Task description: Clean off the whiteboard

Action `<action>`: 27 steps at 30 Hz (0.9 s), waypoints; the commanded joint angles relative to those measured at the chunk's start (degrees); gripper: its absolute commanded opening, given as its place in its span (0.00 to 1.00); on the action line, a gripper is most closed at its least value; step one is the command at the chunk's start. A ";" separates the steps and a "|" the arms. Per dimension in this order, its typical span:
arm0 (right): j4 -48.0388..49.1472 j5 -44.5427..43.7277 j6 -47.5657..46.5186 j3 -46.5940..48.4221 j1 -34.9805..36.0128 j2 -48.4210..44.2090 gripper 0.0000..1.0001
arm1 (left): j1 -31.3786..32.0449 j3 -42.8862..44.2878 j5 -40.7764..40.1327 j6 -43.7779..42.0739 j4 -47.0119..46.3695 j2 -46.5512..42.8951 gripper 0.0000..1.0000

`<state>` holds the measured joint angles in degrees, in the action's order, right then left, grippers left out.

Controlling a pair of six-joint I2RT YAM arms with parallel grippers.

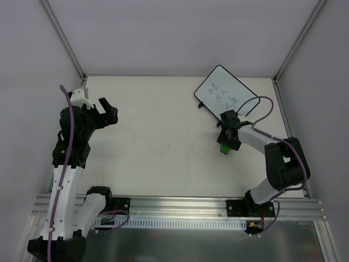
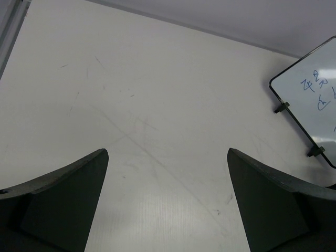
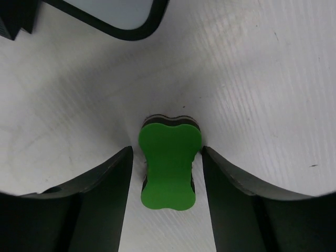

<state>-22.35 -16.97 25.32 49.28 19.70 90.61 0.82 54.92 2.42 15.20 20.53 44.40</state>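
Right wrist view: right fingers (image 3: 94, 210) straddle the green eraser (image 3: 168, 163) on the table (image 3: 262, 79), actual grip impossible to tell; left wrist view: left fingers (image 2: 58, 205) spread wide, empty; scribbled whiteboard (image 1: 224, 94) nearby.

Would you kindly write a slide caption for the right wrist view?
Right gripper straddles the green eraser, the whiteboard corner beyond.

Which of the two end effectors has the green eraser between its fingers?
The right end effector: its fingers sit either side of the green eraser. The left end effector is open over bare table.
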 commanded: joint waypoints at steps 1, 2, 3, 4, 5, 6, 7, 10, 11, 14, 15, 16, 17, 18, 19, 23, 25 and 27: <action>3.28 -1.83 2.19 1.70 0.51 0.36 0.54 | 1.02 -0.16 0.13 -1.05 -1.20 0.07 0.99; 3.28 -2.01 1.58 1.87 0.95 0.27 0.49 | 1.20 -0.25 0.05 -0.96 -1.20 0.07 0.99; 3.28 -2.36 0.79 2.14 1.30 0.10 0.42 | 1.20 -0.25 0.05 -1.05 -1.20 0.16 0.99; 3.19 -2.63 -0.35 2.40 2.00 0.01 0.37 | 1.38 -0.33 0.05 -0.96 -1.29 0.33 0.99; 3.28 -2.54 -0.97 3.27 3.75 -0.17 0.33 | 1.46 -0.34 0.05 -0.96 -1.20 0.42 0.99; 3.19 -2.28 -1.50 3.98 4.72 -0.17 0.26 | 1.47 -0.42 0.05 -0.88 -1.20 0.42 0.99; 3.28 -1.93 -2.37 4.86 5.95 0.01 0.23 | 1.55 -0.51 0.05 -0.79 -1.20 0.77 0.99; 3.10 -1.31 -4.05 10.21 12.36 2.98 0.15 | 1.82 -0.86 0.13 -0.17 -1.20 1.04 0.99; 3.01 -0.87 -5.36 12.05 15.94 4.30 0.15 | 1.82 -0.95 0.31 0.00 -1.20 1.12 0.99; 2.84 0.97 -8.35 20.40 22.89 11.06 0.15 | 2.25 -1.56 0.66 1.32 -1.20 1.21 0.99; 2.66 1.41 -10.79 22.68 24.49 12.91 0.15 | 2.78 -1.83 0.92 2.54 -1.29 1.39 0.99; 2.31 3.07 -12.04 27.14 26.07 15.02 0.15 | 3.04 -2.09 1.19 3.07 -1.20 2.00 0.99; 2.22 4.13 -13.18 29.36 28.78 18.86 0.15 | 3.22 -2.27 1.45 3.69 -1.20 2.35 0.99; 1.70 5.36 -15.72 31.65 30.03 20.90 0.15 | 3.48 -2.44 2.24 4.57 -1.20 2.70 0.99; 1.09 6.33 -16.87 33.93 31.35 22.75 0.15 | 3.57 -2.79 2.59 4.92 -1.20 3.14 0.99; -0.50 10.03 -22.85 44.39 37.67 29.62 0.22 | 4.01 -3.50 2.86 6.16 -1.20 2.62 0.99; -2.25 10.38 -24.61 47.21 39.09 32.69 0.27 | 4.10 -3.85 2.60 5.46 -1.20 2.27 0.99; -3.57 10.82 -24.88 50.89 40.32 34.63 0.34 | 4.28 -4.20 1.98 4.75 -1.11 1.65 0.99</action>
<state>-22.44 -7.81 4.86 94.43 59.24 124.11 4.43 51.48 3.86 19.62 20.60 47.42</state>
